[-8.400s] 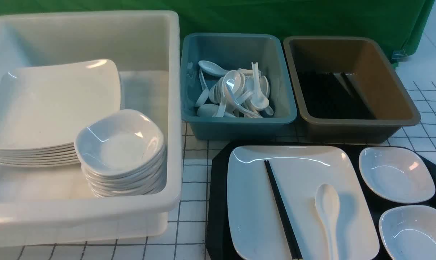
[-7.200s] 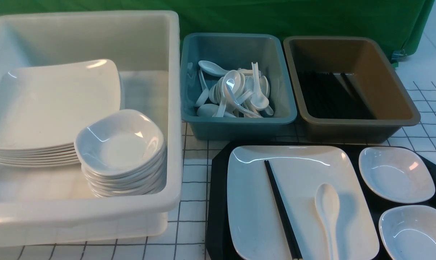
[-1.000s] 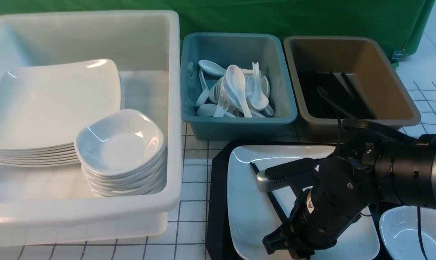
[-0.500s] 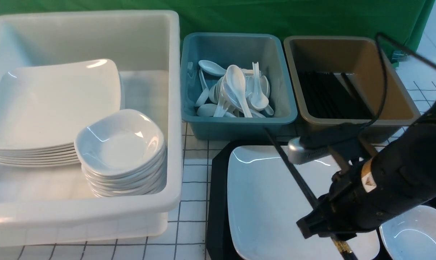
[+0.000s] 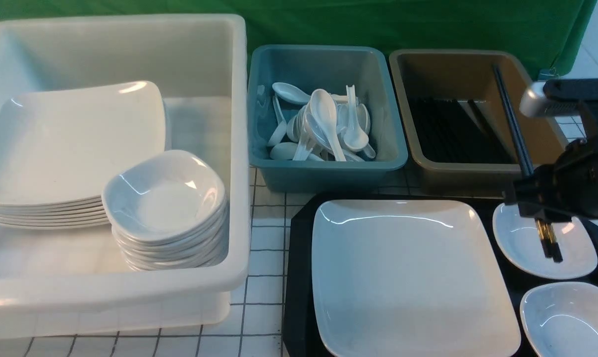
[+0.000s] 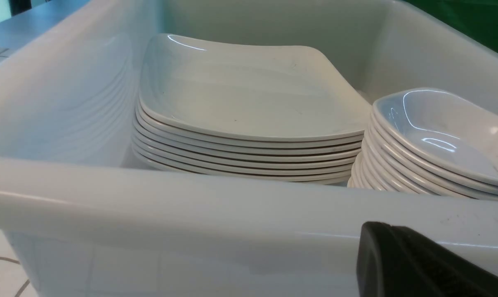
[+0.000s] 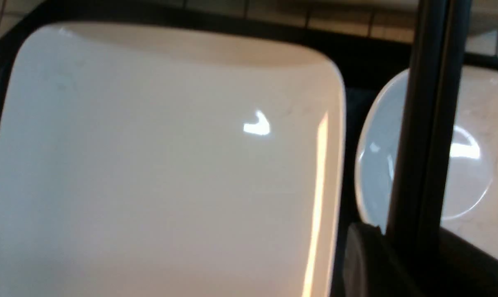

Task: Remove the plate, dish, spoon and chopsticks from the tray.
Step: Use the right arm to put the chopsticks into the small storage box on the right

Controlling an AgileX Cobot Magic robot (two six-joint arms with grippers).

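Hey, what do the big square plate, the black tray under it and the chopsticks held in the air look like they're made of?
Plate: glossy white, melamine or glazed ceramic, can't tell which; sharp light streaks on its raised edge.
Tray: probably plastic, matte black, barely reflecting.
Chopsticks: smooth black, plastic or lacquered wood perhaps; brownish bands near their lower ends.

Bright even light, glare on the plate (image 5: 407, 277), right wrist view blurred
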